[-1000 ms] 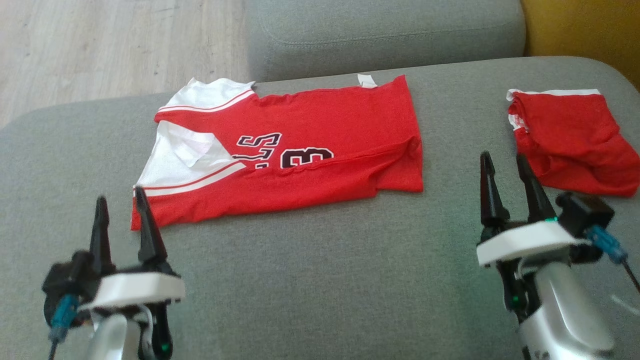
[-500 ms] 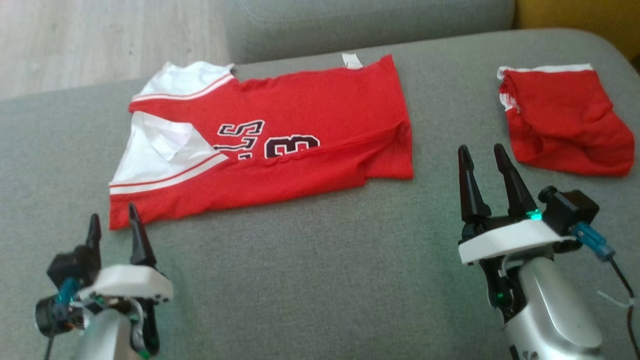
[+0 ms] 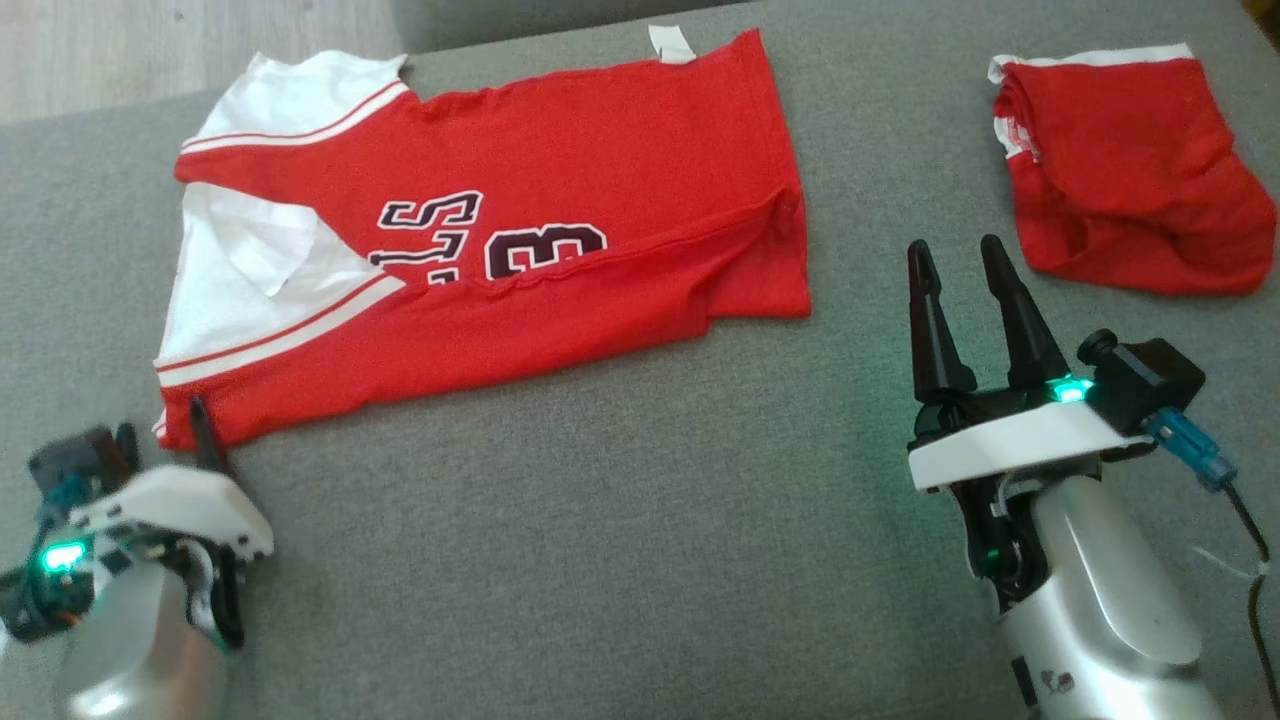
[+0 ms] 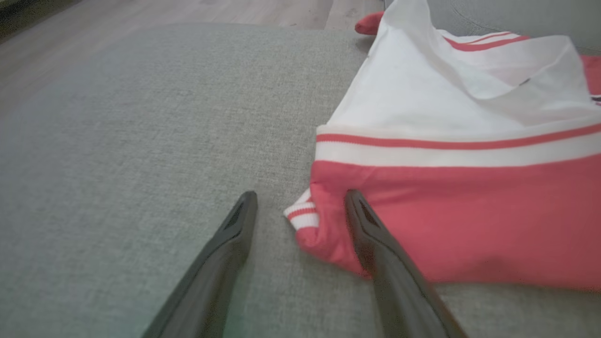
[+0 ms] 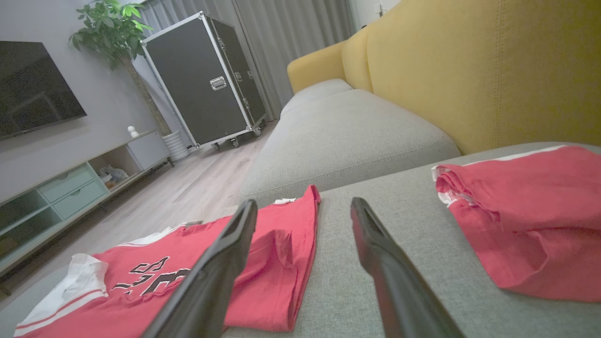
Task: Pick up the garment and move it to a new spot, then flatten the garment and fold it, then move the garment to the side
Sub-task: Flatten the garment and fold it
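A red jersey (image 3: 560,160) with white sleeves and dark numbers lies folded lengthwise on the grey sofa cushion (image 3: 600,520). My left gripper (image 3: 165,425) is open at the jersey's near left corner. In the left wrist view that corner (image 4: 310,220) sits between the fingers of the left gripper (image 4: 300,195), and the right finger (image 4: 375,244) overlaps the red hem. My right gripper (image 3: 960,250) stands open above bare cushion, right of the jersey's right edge, holding nothing. From the right wrist, the jersey (image 5: 188,277) lies behind the left finger of the right gripper (image 5: 304,203).
A second, folded red garment (image 3: 1130,170) with a white band lies at the cushion's far right, also seen as a red garment (image 5: 530,211) from the right wrist. Beyond are another grey cushion (image 5: 342,136), a yellow sofa back (image 5: 469,61), a black case (image 5: 202,75) and wood floor (image 3: 100,40).
The head camera has tilted down, so everything shifted up in the picture. My left gripper has dropped low and closed in on the jersey's near left corner. The right gripper has barely moved.
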Tool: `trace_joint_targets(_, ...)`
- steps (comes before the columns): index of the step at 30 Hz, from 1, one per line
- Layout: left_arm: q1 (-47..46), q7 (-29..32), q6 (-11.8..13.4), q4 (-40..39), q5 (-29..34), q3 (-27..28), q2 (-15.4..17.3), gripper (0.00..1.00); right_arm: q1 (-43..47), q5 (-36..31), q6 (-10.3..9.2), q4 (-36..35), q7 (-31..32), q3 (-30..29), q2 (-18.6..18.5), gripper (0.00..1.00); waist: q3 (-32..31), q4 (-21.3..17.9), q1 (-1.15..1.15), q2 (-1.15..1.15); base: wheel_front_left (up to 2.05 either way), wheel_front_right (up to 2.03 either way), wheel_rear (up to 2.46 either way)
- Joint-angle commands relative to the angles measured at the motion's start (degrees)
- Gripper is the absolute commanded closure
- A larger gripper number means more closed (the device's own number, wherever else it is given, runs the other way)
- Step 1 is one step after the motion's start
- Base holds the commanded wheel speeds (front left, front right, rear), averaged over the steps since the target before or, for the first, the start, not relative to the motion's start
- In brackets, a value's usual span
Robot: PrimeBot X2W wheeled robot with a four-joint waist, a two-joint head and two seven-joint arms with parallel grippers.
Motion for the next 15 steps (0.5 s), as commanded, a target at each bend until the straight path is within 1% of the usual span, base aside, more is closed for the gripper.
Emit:
trace_joint_targets(1, -2.4, 1.6, -0.7, 0.9, 0.4, 0.5, 2.3, 0.0, -1.6, 0.6, -0.05, -2.2, -0.5, 1.3, 0.4, 0.0, 0.6, -0.2, -0.01, 0.0, 0.0, 0.0, 0.0)
trace_joint_targets(4, -3.5, 3.8, -2.1, 3.8, 0.3, -0.4, 2.3, 0.0, -1.7, 1.0, -0.05, -2.1, -0.5, 1.4, 0.4, 0.0, 0.8, -0.1, -0.01, 0.0, 0.0, 0.0, 0.0)
trace_joint_targets(5, -3.8, 4.1, -2.5, 4.5, 0.3, -0.6, 2.2, 0.74, -1.7, 1.1, -0.05, -1.9, -0.5, 1.4, 0.4, 0.0, 0.8, 0.0, -0.01, 0.0, 0.0, 0.0, 0.0)
trace_joint_targets(6, -4.1, 4.0, -2.8, 4.9, 0.2, -0.8, 2.2, 1.0, -1.7, 1.1, -0.05, -1.6, -0.5, 1.5, 0.4, 0.0, 0.7, 0.2, -0.01, 0.0, 0.0, 0.0, 0.0)
trace_joint_targets(8, -4.5, 2.9, -3.5, 5.3, 0.2, -1.1, 2.1, 1.0, -1.8, 0.8, -0.05, -0.4, -0.5, 1.9, 0.4, 0.0, 0.4, 0.6, -0.01, 0.0, 0.0, 0.0, 0.0)
trace_joint_targets(11, -5.1, -0.6, -3.9, 4.8, -0.1, -1.0, 1.9, 1.0, -2.4, 0.0, -0.05, 3.1, -0.4, 2.7, 0.4, 0.0, -0.4, 1.4, -0.01, 0.0, 0.0, 0.0, 0.0)
trace_joint_targets(13, -5.6, -3.6, -4.5, 3.7, -0.1, -1.2, 1.6, 1.0, -3.3, 0.1, -0.05, 5.7, 0.7, 3.2, 0.4, 0.0, -0.9, 2.1, -0.01, 0.0, 0.0, 0.0, 0.0)
trace_joint_targets(14, -5.6, -3.6, -4.5, 3.7, -0.1, -1.2, 1.6, 1.0, -3.3, 0.1, -0.05, 5.7, 0.7, 3.2, 0.4, 0.0, -0.9, 2.1, -0.01, 0.0, 0.0, 0.0, 0.0)
trace_joint_targets(15, -5.8, -4.9, -5.0, 3.0, -0.1, -1.3, 1.3, 1.0, -3.9, -0.2, -0.05, 7.0, 1.5, 3.3, 0.4, 0.0, -1.2, 2.4, -0.01, 0.0, 0.0, 0.0, 0.0)
